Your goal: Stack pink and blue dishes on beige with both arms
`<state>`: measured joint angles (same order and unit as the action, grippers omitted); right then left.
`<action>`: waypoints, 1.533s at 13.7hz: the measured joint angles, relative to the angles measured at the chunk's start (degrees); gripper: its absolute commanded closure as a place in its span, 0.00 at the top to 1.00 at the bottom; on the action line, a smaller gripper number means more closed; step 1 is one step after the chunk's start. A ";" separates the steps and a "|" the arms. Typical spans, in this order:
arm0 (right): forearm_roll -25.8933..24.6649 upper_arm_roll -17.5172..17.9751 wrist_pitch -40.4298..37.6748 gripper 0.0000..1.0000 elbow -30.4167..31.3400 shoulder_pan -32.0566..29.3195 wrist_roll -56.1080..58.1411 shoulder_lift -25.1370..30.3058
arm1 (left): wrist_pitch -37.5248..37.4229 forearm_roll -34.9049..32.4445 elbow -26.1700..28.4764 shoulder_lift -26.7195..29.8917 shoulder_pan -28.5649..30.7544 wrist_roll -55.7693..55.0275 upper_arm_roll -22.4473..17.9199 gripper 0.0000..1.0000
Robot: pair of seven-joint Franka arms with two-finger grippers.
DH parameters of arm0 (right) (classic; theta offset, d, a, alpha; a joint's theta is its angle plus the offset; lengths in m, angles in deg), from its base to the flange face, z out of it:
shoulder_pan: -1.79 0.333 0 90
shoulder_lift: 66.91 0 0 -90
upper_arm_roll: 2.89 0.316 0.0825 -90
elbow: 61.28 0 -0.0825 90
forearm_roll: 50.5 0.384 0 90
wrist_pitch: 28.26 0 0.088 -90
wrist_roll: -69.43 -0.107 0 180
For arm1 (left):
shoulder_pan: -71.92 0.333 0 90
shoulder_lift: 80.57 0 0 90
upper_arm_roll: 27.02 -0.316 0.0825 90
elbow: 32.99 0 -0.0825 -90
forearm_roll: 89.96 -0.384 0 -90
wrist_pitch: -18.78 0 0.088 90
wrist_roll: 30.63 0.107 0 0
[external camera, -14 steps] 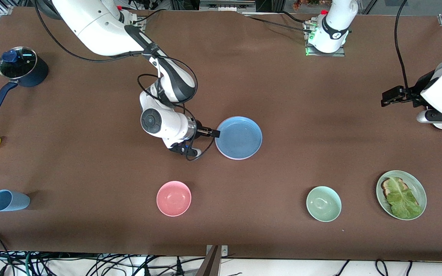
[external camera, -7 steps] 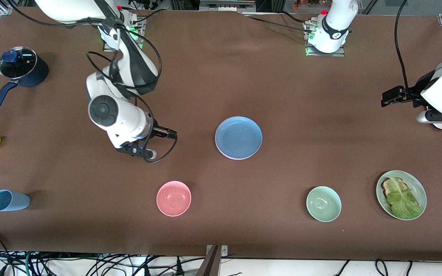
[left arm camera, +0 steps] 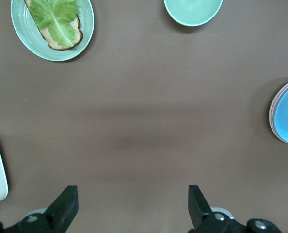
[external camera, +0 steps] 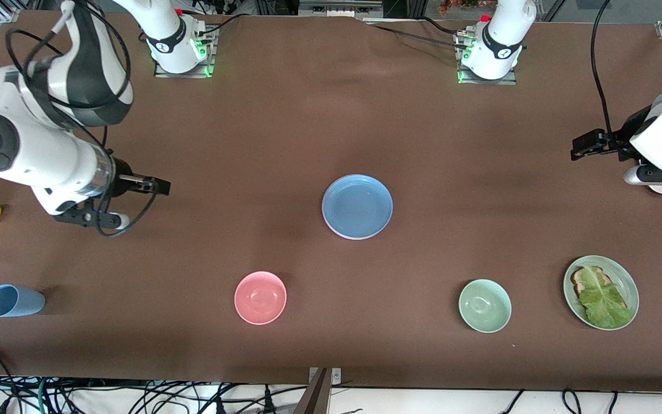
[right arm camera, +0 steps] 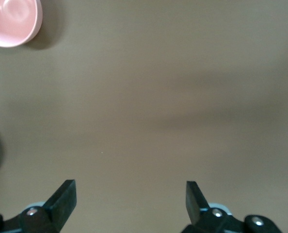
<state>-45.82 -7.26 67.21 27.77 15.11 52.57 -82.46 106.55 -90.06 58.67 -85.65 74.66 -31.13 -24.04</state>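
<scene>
my right gripper (external camera: 161,185) hangs over the table's right-arm end, fingers spread wide, wrist bent sideways. my left gripper (external camera: 577,146) waits raised over the left-arm end, fingers also apart.

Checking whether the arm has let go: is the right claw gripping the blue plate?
No: the right claw hangs open and empty over bare table, apart from the blue plate.
</scene>
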 measured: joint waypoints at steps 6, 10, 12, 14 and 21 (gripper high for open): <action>-0.98 0.12 -4.86 1.00 2.04 -6.98 8.19 12.17 | 0.00 0.00 -0.03 -0.02 0.00 0.00 0.00 1.00; -2.20 0.11 -4.90 1.00 5.79 -12.66 17.12 16.70 | 0.00 0.00 -0.05 -0.03 0.00 0.00 0.00 1.00; -2.85 0.19 -4.89 1.00 8.88 -13.22 17.49 19.76 | 0.00 0.00 -0.05 -0.03 0.00 0.00 0.00 1.00; -3.49 0.53 -5.43 1.00 9.54 -13.22 17.53 21.11 | 0.00 0.00 -0.06 -0.04 0.00 0.00 0.00 1.00; -3.63 3.06 -5.49 1.00 9.41 -14.72 17.61 20.68 | 0.00 0.00 -0.06 -0.06 -0.32 0.00 0.09 1.00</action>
<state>-49.45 -4.20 61.72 37.19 0.39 70.18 -61.78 106.56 -90.06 58.61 -85.72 74.34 -31.13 -23.95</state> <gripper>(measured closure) 0.000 0.000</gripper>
